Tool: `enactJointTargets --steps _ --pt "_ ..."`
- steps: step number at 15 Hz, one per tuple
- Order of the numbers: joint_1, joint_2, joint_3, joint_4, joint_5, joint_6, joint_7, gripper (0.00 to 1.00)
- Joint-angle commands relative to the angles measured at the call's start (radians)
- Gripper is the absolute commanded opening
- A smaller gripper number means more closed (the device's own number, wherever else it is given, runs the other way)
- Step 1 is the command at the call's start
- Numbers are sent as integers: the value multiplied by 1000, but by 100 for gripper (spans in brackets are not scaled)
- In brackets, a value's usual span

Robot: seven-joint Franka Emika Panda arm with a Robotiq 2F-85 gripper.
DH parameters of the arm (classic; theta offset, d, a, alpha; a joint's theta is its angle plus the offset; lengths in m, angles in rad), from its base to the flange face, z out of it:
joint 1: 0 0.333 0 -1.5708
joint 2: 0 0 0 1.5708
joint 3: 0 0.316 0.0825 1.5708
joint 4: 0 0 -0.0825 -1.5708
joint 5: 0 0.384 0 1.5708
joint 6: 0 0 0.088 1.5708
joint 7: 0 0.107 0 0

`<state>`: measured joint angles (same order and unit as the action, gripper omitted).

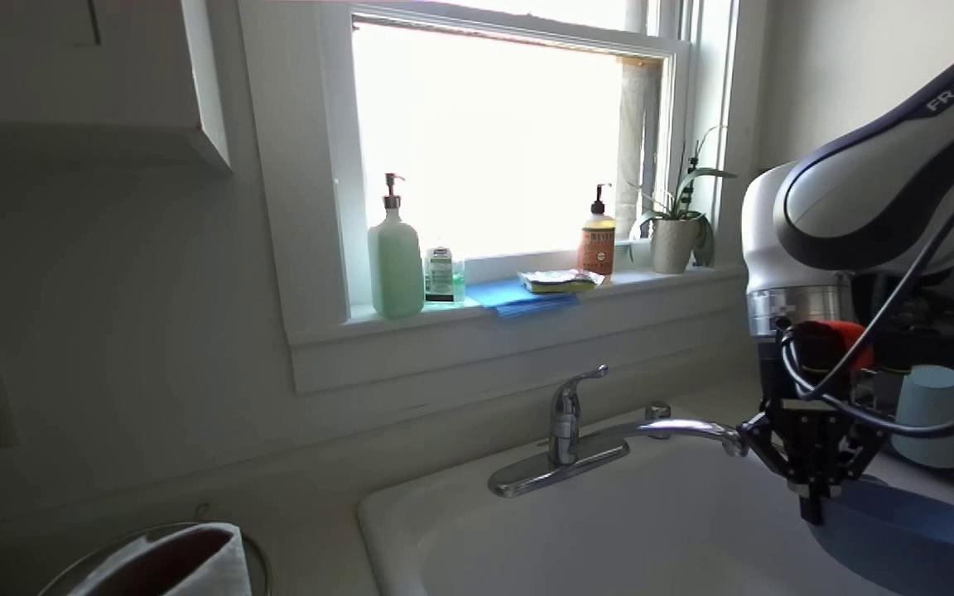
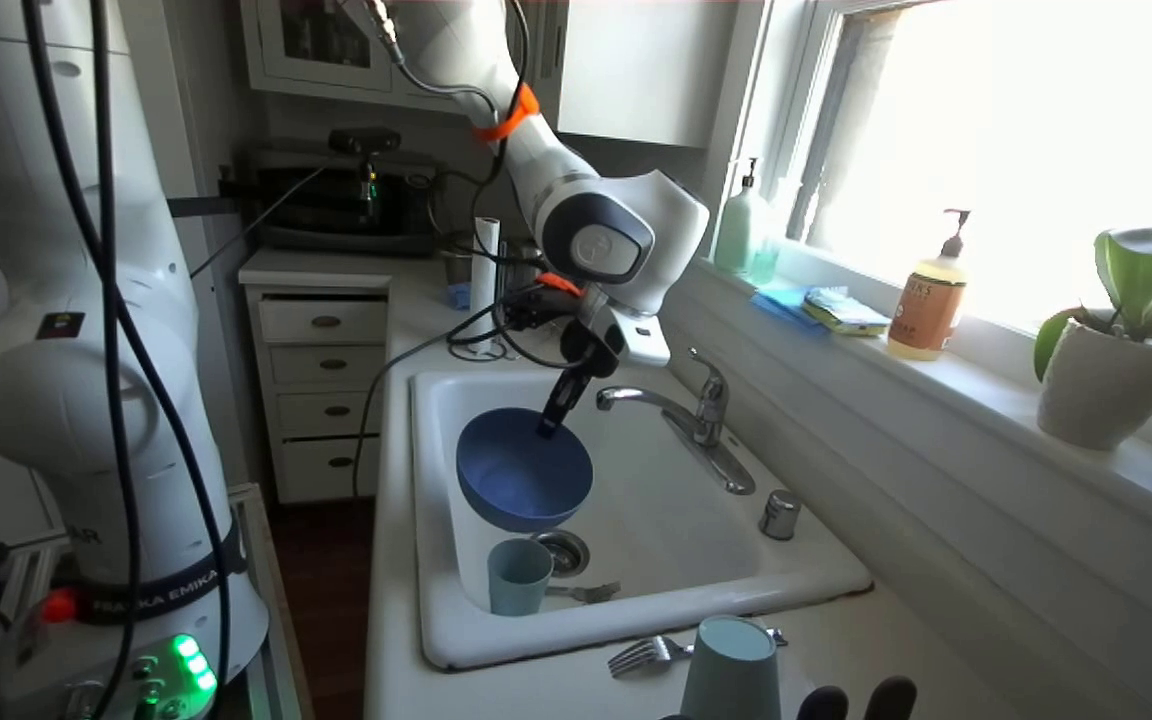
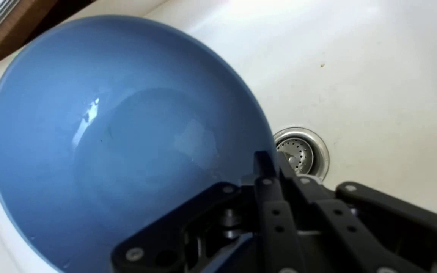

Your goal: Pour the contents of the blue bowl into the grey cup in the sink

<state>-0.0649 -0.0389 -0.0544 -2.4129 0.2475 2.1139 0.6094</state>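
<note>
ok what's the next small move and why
Perhaps align the blue bowl over the grey cup before pouring: the end effector grips the bowl's rim and the cup stands mouth up in the sink, but their alignment is unclear.

Clamped in the gripper (image 2: pixel 548 428), at the rim: blue bowl (image 2: pixel 519 478), tilted, hollow toward the viewer. Lower than the gripper, in the sink (image 2: pixel 676 510): grey cup (image 2: pixel 519 583), drain (image 2: pixel 568 552), fork (image 2: pixel 592 593). Near the gripper, toward the window (image 2: pixel 1016 130): chrome faucet (image 2: pixel 710 405). Well apart from the gripper, on the counter (image 2: pixel 876 645): upside-down cup (image 2: pixel 732 675), another fork (image 2: pixel 648 655).
</note>
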Motion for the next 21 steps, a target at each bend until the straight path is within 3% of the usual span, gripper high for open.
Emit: enactJointTargets --steps 1,10,21 --pt "9 -68 9 -83 81 66 -14 1" --pt "23 -112 9 -198 329 296 -263 1" --pt "28 -103 0 -205 535 308 -545 1"
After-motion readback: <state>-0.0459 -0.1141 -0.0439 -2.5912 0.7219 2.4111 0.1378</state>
